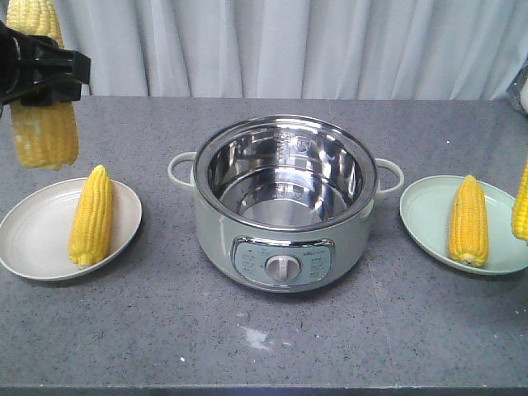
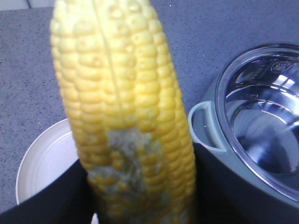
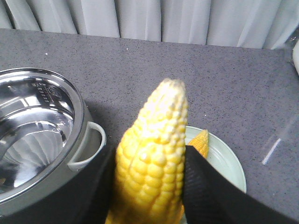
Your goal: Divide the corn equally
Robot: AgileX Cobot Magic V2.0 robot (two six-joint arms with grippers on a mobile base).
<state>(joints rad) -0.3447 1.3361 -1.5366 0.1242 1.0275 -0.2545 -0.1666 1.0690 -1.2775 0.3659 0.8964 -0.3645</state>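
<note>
Corn (image 1: 48,136) above speckled counter (image 1: 264,346) (curtain (image 1: 289,49) behind).

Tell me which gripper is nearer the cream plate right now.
Left. The left gripper, holding a cob, hangs just above the cream plate; the right gripper holds another cob over the green plate, across the pot.

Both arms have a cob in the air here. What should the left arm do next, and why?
Probably lower the left gripper so its held cob lands on the bare side of the beige plate, beside the cob lying there. The pot is empty, the green plate also holds one cob, and the right gripper carries a fourth cob by it: two each.
</note>
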